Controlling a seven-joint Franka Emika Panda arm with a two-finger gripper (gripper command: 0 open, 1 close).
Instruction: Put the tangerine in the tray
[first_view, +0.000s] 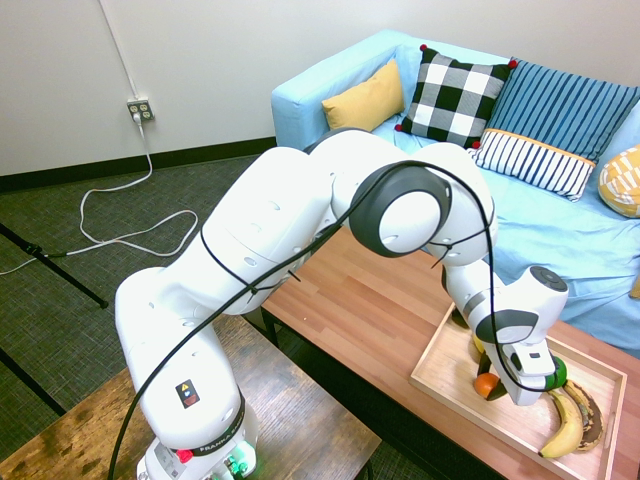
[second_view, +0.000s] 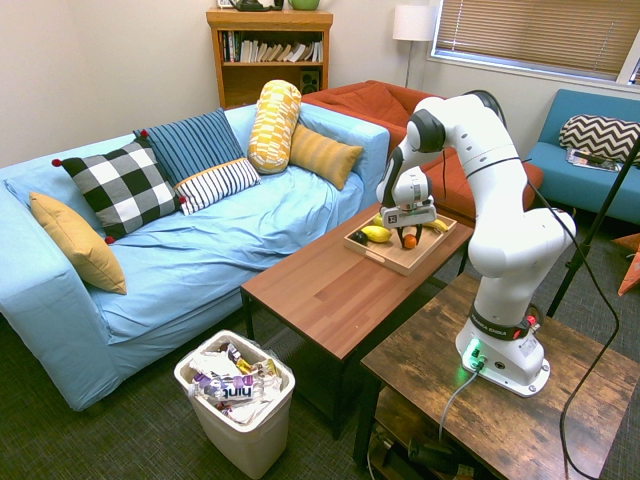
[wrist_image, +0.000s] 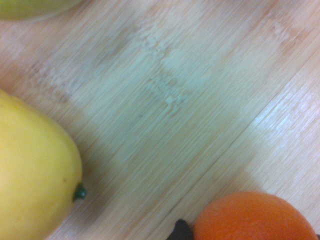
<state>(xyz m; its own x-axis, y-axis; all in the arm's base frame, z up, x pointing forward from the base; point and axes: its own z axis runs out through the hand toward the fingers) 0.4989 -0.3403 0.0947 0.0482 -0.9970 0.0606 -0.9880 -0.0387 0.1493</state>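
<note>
Orange tangerine sits in wooden tray beside lemon, banana.

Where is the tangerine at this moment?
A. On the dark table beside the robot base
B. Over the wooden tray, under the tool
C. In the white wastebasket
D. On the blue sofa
B: the tangerine shows just below the tool, within the rim of the tray, near a banana.
</note>
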